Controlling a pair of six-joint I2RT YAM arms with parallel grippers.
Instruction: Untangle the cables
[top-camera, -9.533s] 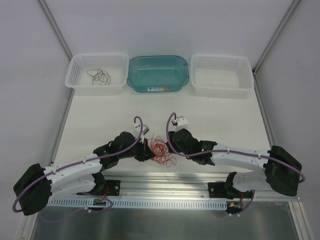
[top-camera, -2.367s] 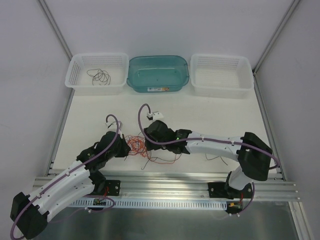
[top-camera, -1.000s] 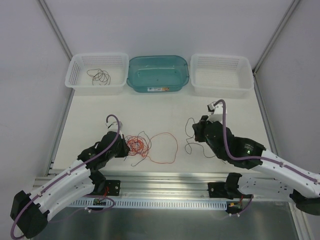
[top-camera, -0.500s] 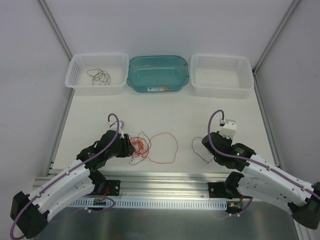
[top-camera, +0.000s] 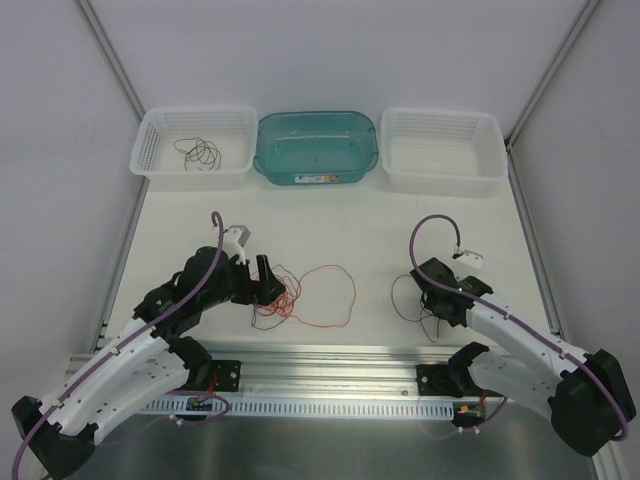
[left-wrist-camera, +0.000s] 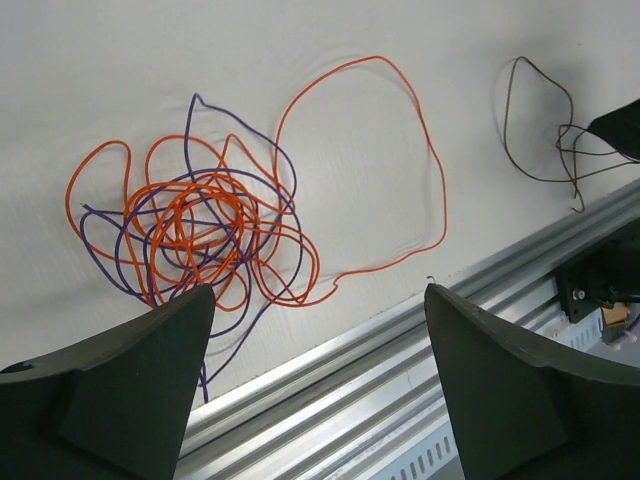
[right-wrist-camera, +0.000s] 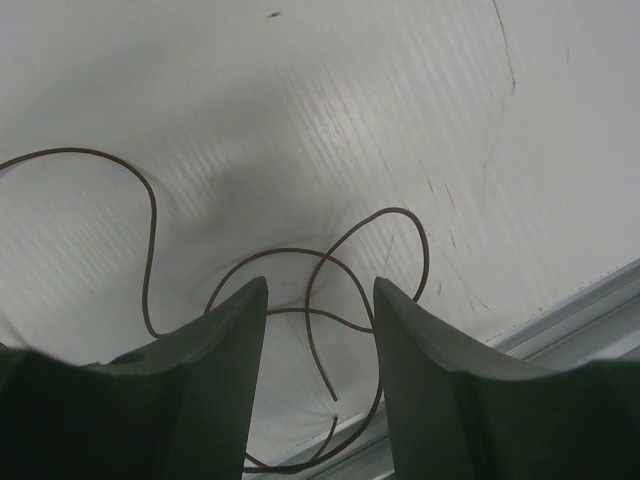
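Note:
The cables lie in two places on the white table. A tangle of orange and purple cables (left-wrist-camera: 200, 225) (top-camera: 283, 297) sits at the left, with one wide orange loop (left-wrist-camera: 430, 170) (top-camera: 340, 272) trailing to its right. A single dark brown cable (right-wrist-camera: 150, 230) (top-camera: 396, 298) lies apart on the right. My left gripper (left-wrist-camera: 318, 295) (top-camera: 264, 284) hovers open at the tangle's near edge, holding nothing. My right gripper (right-wrist-camera: 320, 288) (top-camera: 437, 308) is open, and the brown cable's curls lie loose on the table under its jaws.
At the back stand a white basket (top-camera: 160, 168) holding a dark coiled cable (top-camera: 200, 153), a teal tub (top-camera: 316, 172) and a second white basket (top-camera: 443, 178). An aluminium rail (top-camera: 330, 362) (left-wrist-camera: 420, 400) runs along the near table edge.
Both grippers have opened. The right arm drew back toward the near edge and let go of the dark cable on the right. The left gripper released the tangle and rose over it.

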